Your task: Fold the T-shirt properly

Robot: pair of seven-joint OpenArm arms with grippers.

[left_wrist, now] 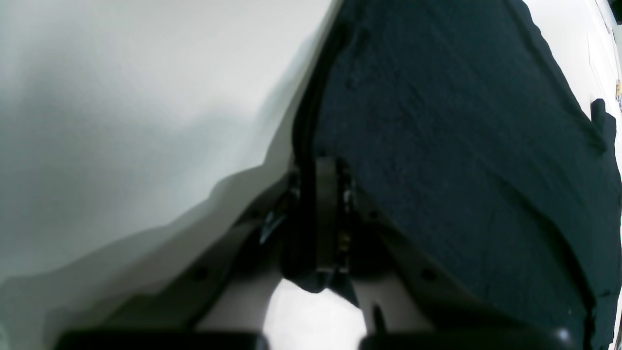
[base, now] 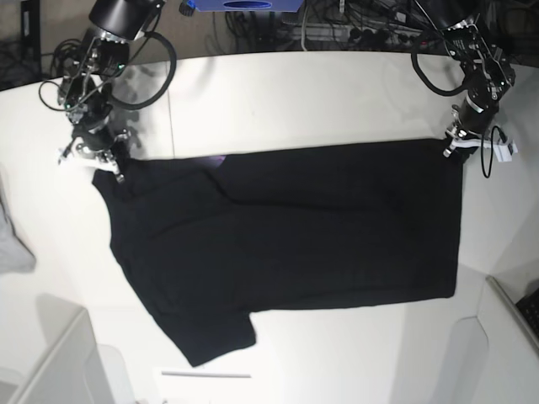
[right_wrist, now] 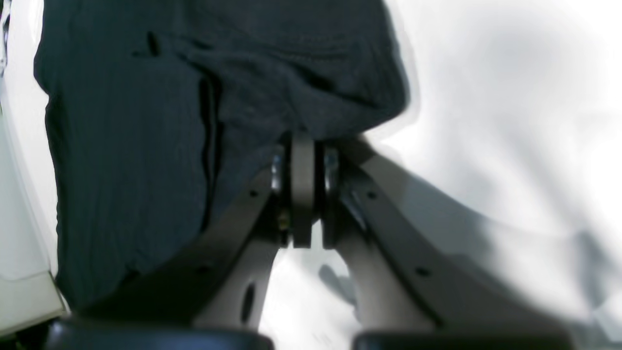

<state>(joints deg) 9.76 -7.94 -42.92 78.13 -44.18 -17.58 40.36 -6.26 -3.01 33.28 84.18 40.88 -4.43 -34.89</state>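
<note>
The black T-shirt is spread out with its far side lifted off the white table, plain side up, with a small purple bit of print peeking at its far edge. My left gripper is shut on the shirt's far right corner. In the left wrist view its fingers pinch the cloth edge. My right gripper is shut on the shirt's far left corner near the sleeve. In the right wrist view its fingers clamp the bunched cloth.
A light grey cloth lies at the left table edge. White bins stand at the front left and front right. Cables and a blue object lie behind the table.
</note>
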